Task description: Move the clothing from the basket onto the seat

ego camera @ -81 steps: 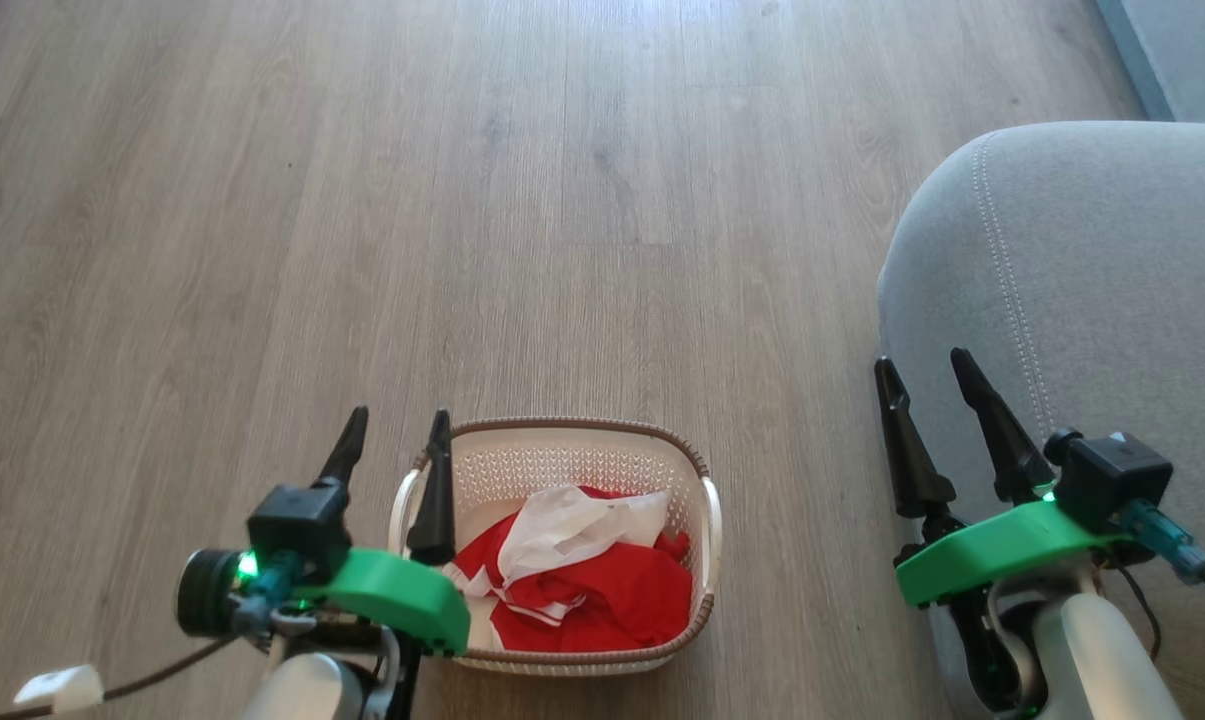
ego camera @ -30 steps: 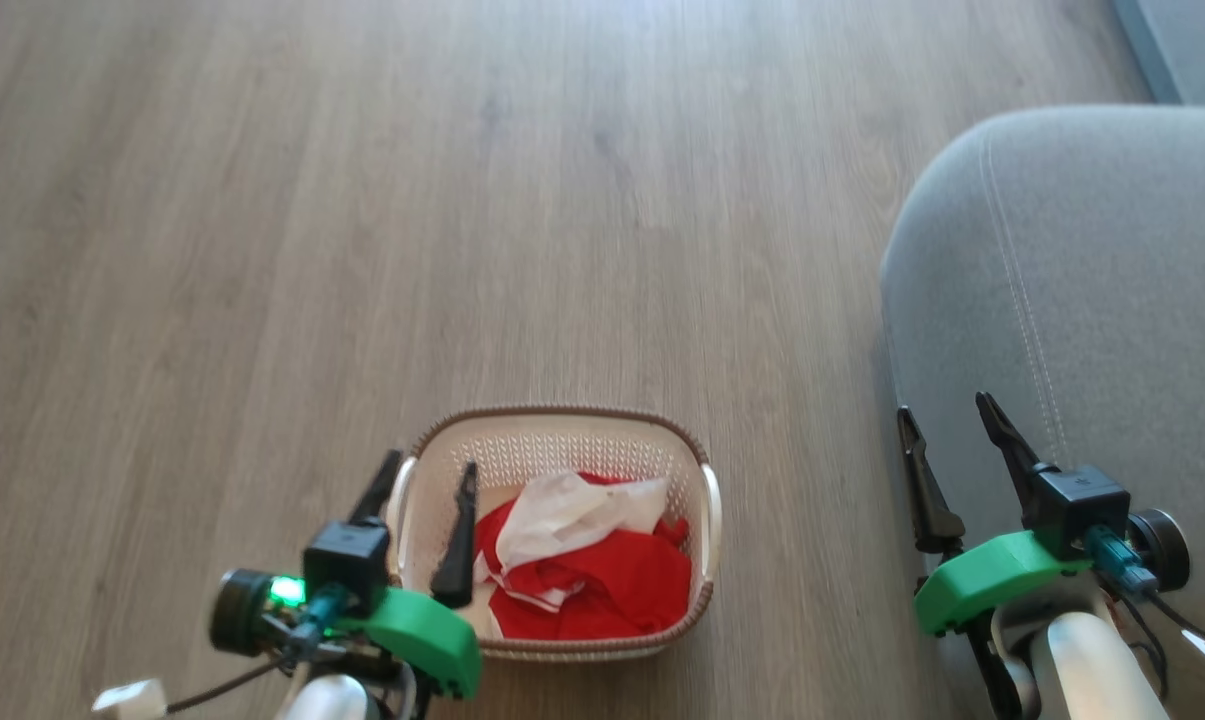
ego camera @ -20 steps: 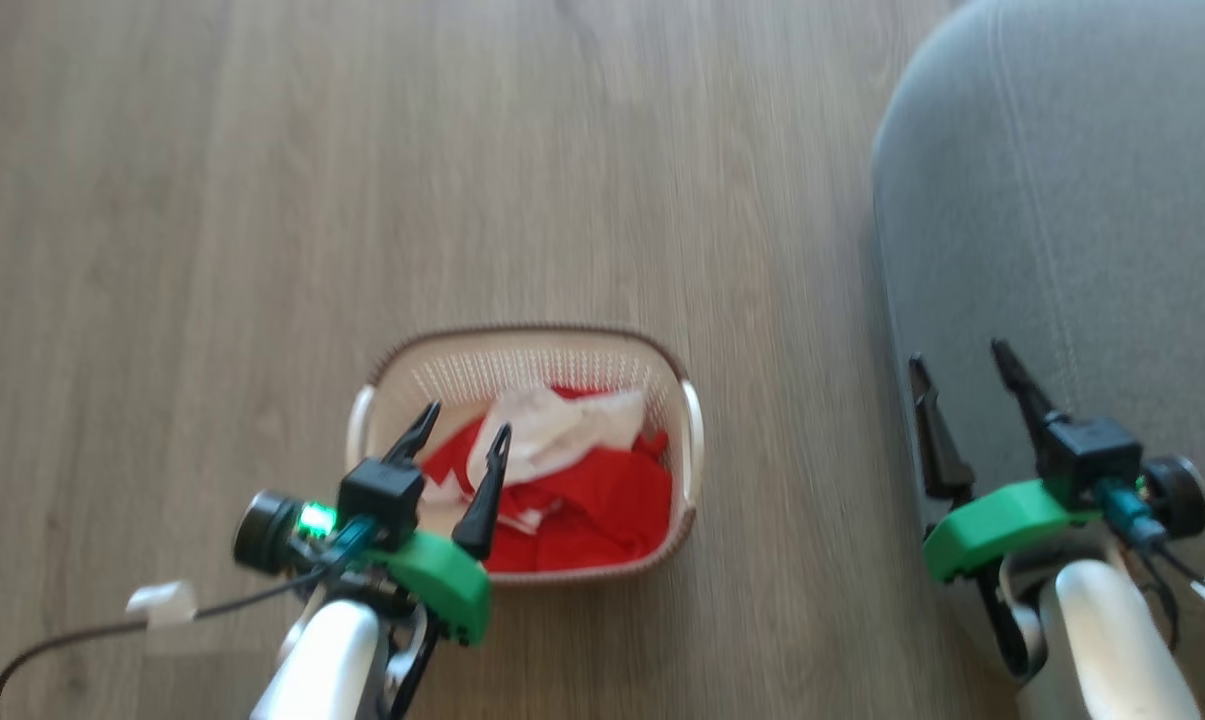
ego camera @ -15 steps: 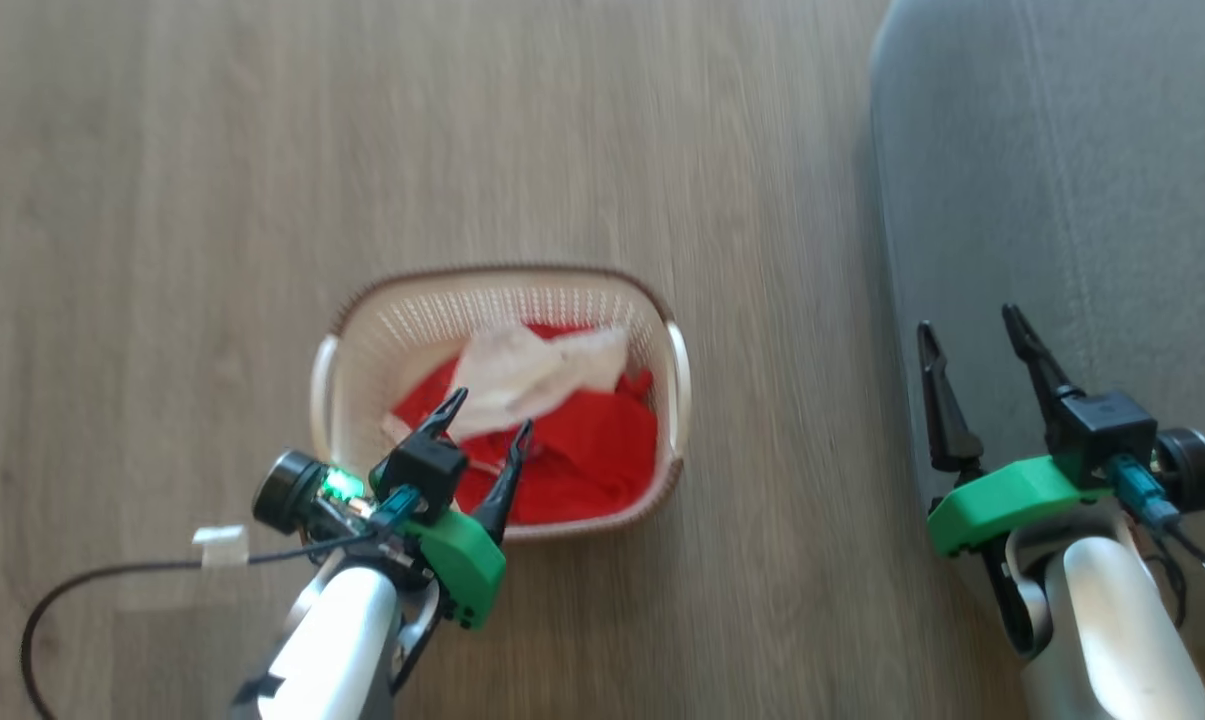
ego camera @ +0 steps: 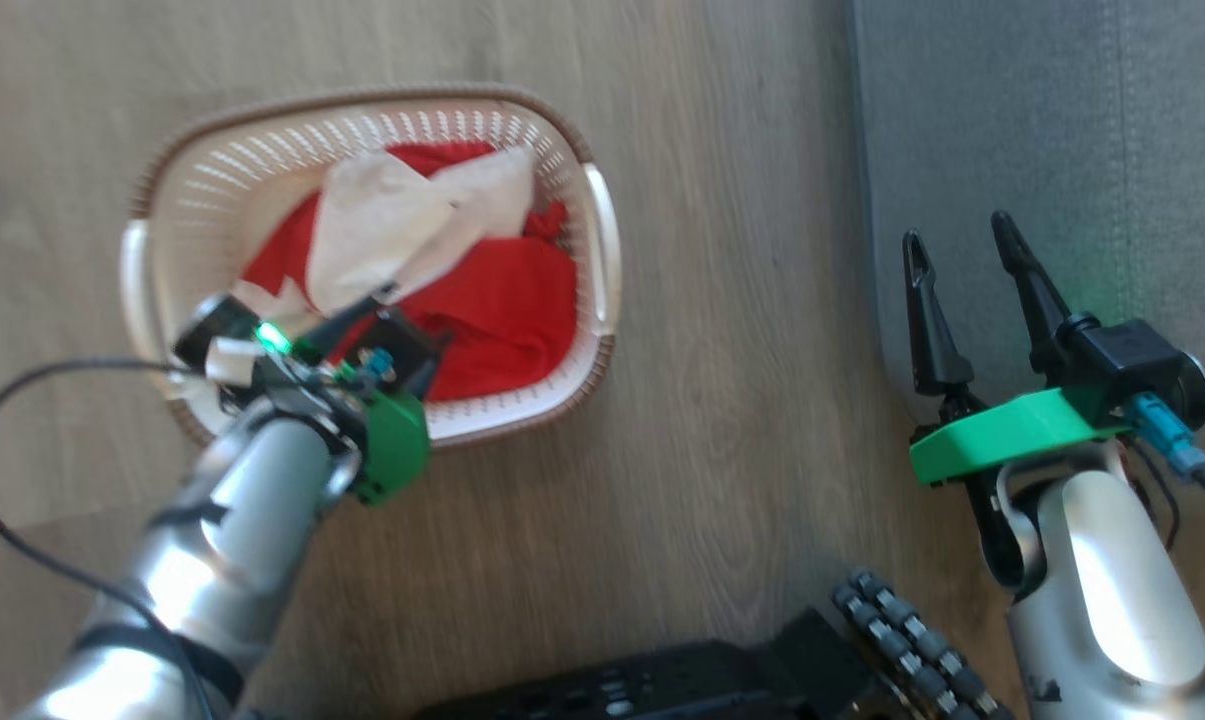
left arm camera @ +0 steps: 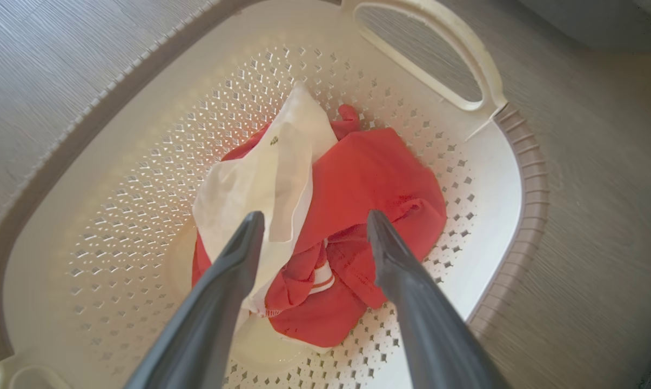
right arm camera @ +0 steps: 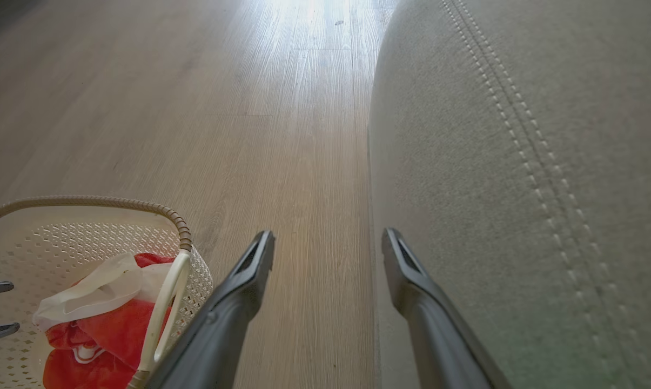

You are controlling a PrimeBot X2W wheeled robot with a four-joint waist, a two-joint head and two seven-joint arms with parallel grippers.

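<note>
We look down on a cream-white laundry basket [ego camera: 602, 250] with a brown woven-look rim, standing on a pale wood-plank floor [ego camera: 742, 300]. The clothing [ego camera: 502, 300] lies crumpled inside it, a white stretch of fabric draped over bright red cloth. Our left gripper [left arm camera: 314, 216] hangs inside the basket's opening with its two dark fingers spread wide. They straddle the heap, one tip over the white fabric and the other over the red. Nothing is pinched between them, and we cannot tell whether the tips touch the cloth. To the right, across a strip of bare floor, rises the grey upholstered seat [ego camera: 1012, 120] with its line of light stitching. Our right gripper [ego camera: 957, 228] hovers at the seat's edge, fingers likewise spread and holding nothing.
</note>
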